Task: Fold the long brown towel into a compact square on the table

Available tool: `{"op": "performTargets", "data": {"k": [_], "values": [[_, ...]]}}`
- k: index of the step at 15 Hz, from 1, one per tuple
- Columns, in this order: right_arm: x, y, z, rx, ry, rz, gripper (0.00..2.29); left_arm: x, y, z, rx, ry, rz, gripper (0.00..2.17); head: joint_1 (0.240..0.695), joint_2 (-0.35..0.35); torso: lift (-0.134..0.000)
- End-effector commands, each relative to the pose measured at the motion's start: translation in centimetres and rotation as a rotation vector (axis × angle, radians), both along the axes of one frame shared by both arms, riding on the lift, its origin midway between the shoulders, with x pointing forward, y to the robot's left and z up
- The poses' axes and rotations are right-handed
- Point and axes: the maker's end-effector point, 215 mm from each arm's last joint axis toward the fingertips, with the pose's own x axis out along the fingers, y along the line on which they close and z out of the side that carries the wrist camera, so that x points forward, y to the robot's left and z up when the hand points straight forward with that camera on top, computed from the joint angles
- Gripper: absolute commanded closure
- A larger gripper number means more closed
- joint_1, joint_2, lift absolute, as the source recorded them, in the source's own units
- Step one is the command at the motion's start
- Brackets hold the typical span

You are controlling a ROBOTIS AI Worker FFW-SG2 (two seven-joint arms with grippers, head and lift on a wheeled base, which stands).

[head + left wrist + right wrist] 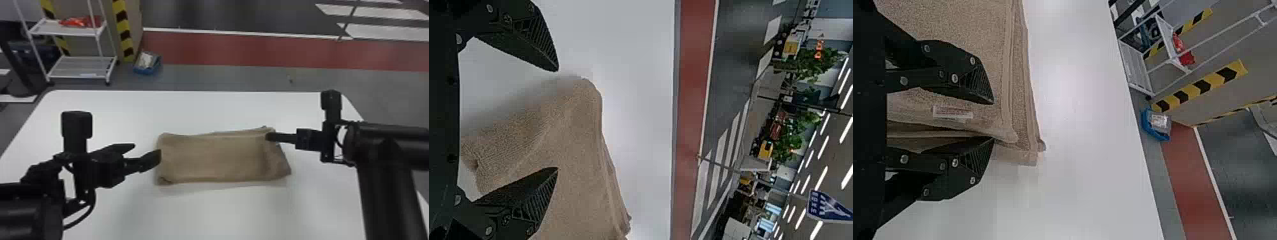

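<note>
The brown towel (pixel 214 158) lies folded as a flat oblong across the middle of the table. My left gripper (pixel 147 151) stands open at its left end; in the left wrist view, the towel (pixel 574 150) has a rounded corner near the spread left gripper (pixel 558 120). At the far right corner is my right gripper (pixel 271 137). The right wrist view has the right gripper (pixel 994 120) open around the layered edge of the towel (pixel 963 25), one finger over the top layer beside a small label, the other at the edge's side.
The white table (pixel 223 213) extends around the towel on all sides. Beyond its far edge stand a white shelf cart (pixel 83 67) and a blue bin (pixel 147 63) on the floor.
</note>
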Motion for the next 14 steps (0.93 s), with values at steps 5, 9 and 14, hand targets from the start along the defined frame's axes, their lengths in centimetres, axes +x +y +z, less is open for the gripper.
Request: {"op": "performTargets", "data": {"k": [5,9,14], "values": [[0.3,0.2,0.5,-0.011,-0.003,0.008,0.9,0.0,-0.1,-0.1,-0.011,0.004,0.0,0.2,0.695,-0.094,-0.124],[-0.2,0.0,0.1,0.007,0.01,0.007,1.08,0.1,-0.2,0.1,-0.019,0.001,-0.005,0.2,0.695,-0.093,-0.124],[-0.9,-0.9,-0.1,0.045,0.005,-0.017,1.17,0.4,-1.4,1.4,-0.121,0.01,-0.023,0.19,0.695,-0.103,-0.124]]}}
